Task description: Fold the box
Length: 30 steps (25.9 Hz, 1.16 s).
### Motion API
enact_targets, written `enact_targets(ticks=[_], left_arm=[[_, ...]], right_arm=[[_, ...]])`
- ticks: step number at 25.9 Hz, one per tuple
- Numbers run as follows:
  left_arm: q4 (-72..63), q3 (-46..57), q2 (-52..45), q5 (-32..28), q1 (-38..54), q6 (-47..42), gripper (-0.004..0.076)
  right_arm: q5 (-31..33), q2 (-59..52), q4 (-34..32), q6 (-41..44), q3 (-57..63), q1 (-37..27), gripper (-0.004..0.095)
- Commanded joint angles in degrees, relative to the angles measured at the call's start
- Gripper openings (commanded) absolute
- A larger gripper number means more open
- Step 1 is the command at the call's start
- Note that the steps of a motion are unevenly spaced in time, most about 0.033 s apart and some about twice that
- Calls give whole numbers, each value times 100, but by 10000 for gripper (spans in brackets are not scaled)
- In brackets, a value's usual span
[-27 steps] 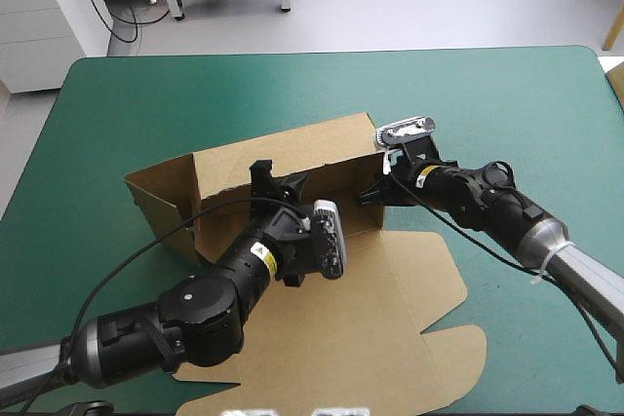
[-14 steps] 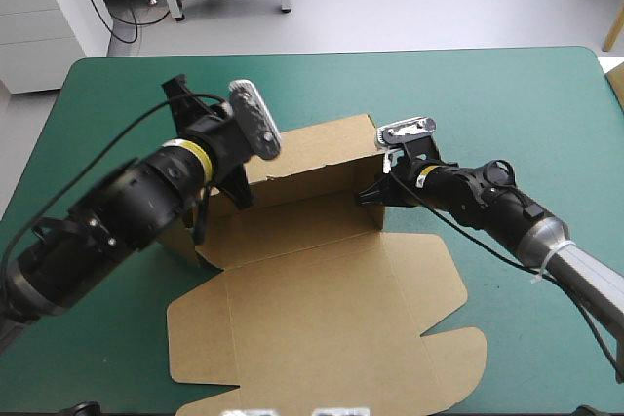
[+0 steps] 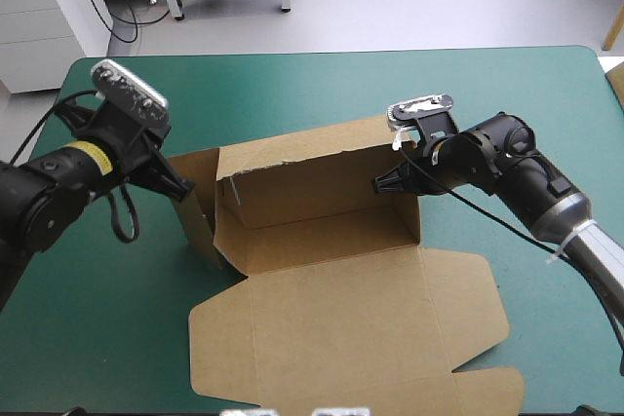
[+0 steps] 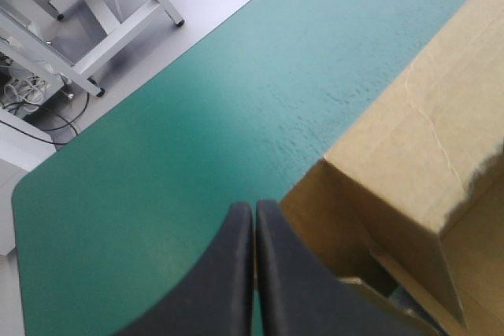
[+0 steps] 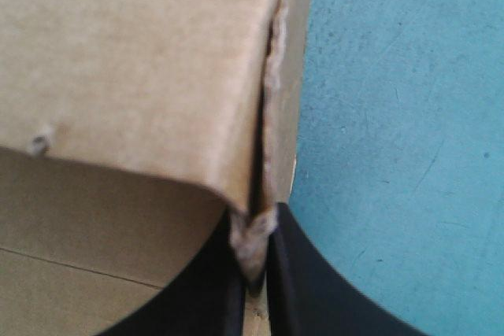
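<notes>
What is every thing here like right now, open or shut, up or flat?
Box: an open tray tipped on its side.
Lid: lying flat on the table.
Left fingers: shut, holding nothing, beside the box's outer corner.
Right fingers: shut on the edge of the box's wall.

Brown box (image 3: 322, 241): tipped on its side, lid flat, mid-table.
</notes>
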Motion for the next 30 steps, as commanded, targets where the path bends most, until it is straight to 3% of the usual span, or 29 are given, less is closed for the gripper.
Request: enact_targets(ticks=[1, 4, 5, 9, 13, 22, 30], left_arm=[[-270, 509, -694, -500, 20, -21, -8], [-308, 1342, -1377, -895, 20, -354, -8], [-298, 1959, -1917, -1079, 20, -548, -8], [-298, 3296, -3192, -1086, 20, -820, -8], [-381, 4027, -4234, -947, 20, -1377, -8], [-437, 4203, -4769, -2, 20, -1544, -8], [-744, 4355, -4769, 38, 20, -1544, -8]], right_arm=[[148, -184, -154, 4, -382, -198, -16], [414, -137, -154, 4, -438, -551, -21], [765, -1, -154, -59, -498, -800, -21], [910, 616, 146, -551, -646, -1294, -21], [910, 1520, 209, -799, -982, -1351, -21], [910, 2742, 332, -1050, -1547, -1351, -21], [820, 2942, 272, -1188, -1663, -1351, -19]])
